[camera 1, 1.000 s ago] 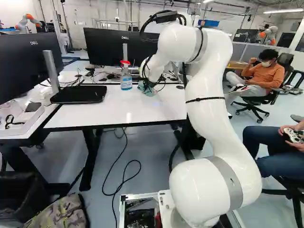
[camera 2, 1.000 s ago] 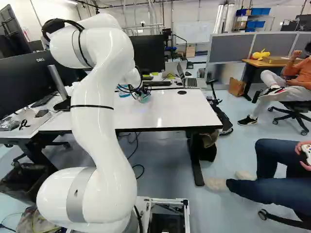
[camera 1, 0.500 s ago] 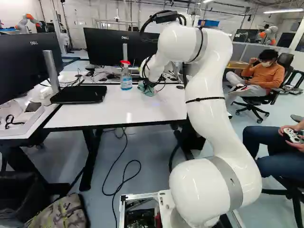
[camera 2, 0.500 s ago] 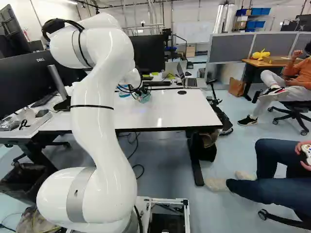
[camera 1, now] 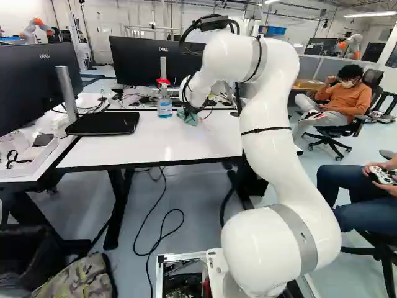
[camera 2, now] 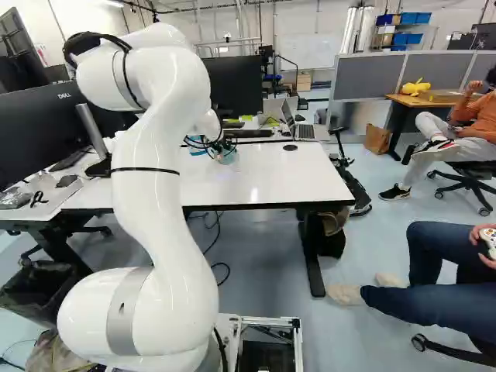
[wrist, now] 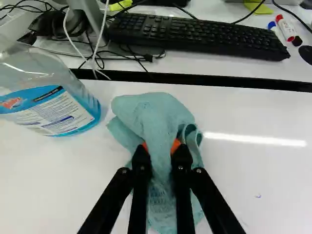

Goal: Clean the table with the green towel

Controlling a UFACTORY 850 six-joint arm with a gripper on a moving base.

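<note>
At the far part of the white table [camera 1: 142,143], my gripper [camera 1: 195,109] points down onto the green towel [camera 1: 188,118]. In the wrist view the gripper [wrist: 161,148] is shut on the bunched towel [wrist: 153,114], cloth pinched between its orange pads. The towel's folds spread ahead of and beneath the fingers on the white tabletop [wrist: 253,180]. A small dark mark [wrist: 258,196] shows on that surface, beside the fingers.
A spray bottle [camera 1: 164,102] with blue liquid stands close beside the towel. Beyond the table's far edge lie a keyboard [wrist: 195,34], markers [wrist: 286,28] and cables. Monitors [camera 1: 149,62] stand behind and at the left. A seated person's legs [camera 2: 434,287] are right of the base.
My arm has shifted slightly left in both base views, and the towel has slid with the gripper a little toward the spray bottle. The base has not moved.
</note>
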